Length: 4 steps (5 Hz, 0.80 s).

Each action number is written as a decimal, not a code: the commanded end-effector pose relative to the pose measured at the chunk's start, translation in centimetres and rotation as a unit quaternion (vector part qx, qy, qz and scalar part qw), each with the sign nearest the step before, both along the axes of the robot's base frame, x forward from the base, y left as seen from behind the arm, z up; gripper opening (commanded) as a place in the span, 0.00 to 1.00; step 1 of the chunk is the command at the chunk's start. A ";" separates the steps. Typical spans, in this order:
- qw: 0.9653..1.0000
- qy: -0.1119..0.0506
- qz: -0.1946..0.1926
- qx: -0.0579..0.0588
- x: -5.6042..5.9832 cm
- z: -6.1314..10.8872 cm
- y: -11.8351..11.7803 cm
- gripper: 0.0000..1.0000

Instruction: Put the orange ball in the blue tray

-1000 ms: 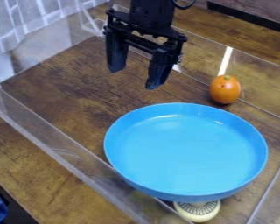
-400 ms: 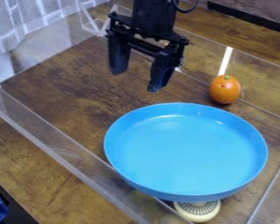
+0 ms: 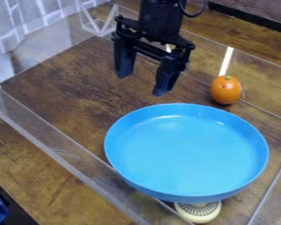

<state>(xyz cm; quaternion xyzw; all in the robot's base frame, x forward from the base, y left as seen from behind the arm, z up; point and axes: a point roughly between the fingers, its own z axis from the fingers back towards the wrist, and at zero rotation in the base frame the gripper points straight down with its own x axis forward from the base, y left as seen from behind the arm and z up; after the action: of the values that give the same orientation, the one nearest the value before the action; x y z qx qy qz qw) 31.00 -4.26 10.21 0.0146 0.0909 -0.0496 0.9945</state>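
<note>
The orange ball (image 3: 226,89) rests on the brown wooden table at the right, just beyond the far rim of the blue tray (image 3: 138,121). The tray is a large round sky-blue dish in the lower middle, with nothing in it. My black gripper (image 3: 146,73) hangs pointing down above the table, left of the ball and behind the tray. Its two fingers stand wide apart with nothing between them, and a clear gap separates it from the ball.
A clear plastic wall (image 3: 43,132) runs along the table's left and front edges. A small pale round disc (image 3: 199,210) pokes out under the tray's near rim. A thin pale stick (image 3: 226,60) stands behind the ball.
The gripper has shifted slightly to the right, toward the ball, still open. Ball and tray have not moved.
</note>
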 end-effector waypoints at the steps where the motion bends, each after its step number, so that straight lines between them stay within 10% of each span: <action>1: 0.999 -0.030 -0.011 -0.003 1.0 1.4 -0.7 1.00; 4: 0.999 -0.018 -0.028 -0.004 1.5 0.6 -1.4 1.00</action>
<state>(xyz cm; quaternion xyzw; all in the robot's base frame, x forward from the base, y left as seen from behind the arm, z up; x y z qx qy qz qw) 31.74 -4.86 8.78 0.0159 0.1085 -0.0679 0.9917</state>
